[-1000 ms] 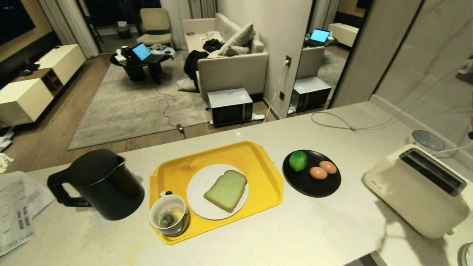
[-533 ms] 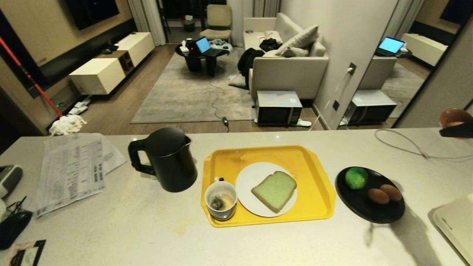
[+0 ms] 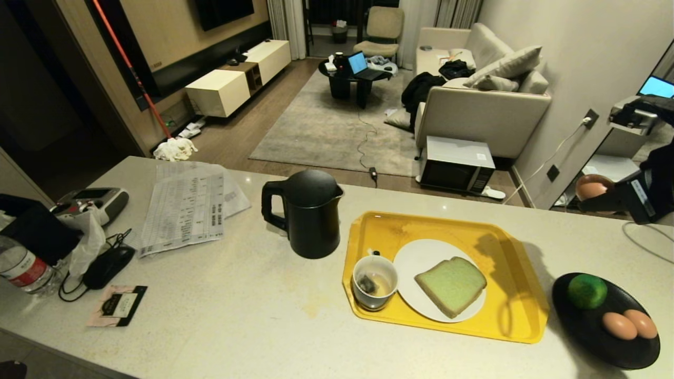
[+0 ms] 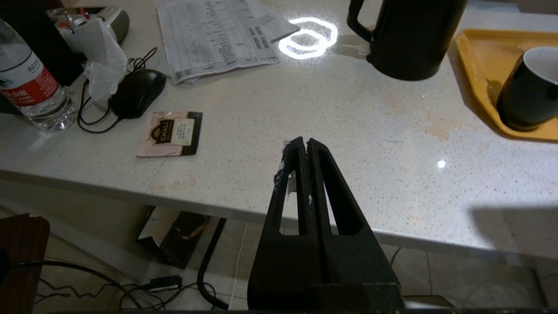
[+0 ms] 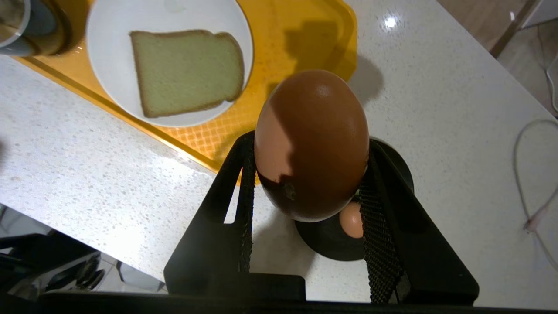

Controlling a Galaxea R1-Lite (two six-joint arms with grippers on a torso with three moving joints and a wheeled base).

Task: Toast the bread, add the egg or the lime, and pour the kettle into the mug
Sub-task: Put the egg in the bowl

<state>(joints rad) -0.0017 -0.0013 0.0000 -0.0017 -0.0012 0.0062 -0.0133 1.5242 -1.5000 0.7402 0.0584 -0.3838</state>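
Note:
My right gripper hangs above the counter's far right side, shut on the egg, a pinkish-brown one. In the right wrist view the egg fills the space between the fingers. Below it the black plate carries the lime and two plain brown eggs. The green bread lies on a white plate in the yellow tray, next to the mug. Left of the tray stands the black kettle. My left gripper is shut and empty at the counter's near edge.
Printed papers, a computer mouse, a water bottle and a tea packet lie on the counter's left part. A grey cable runs along the far right. Beyond the counter is a living room.
The whole view has swung left, so the toaster has left the picture and the counter's left end shows. My right gripper with the egg has come in from the right, toward the tray.

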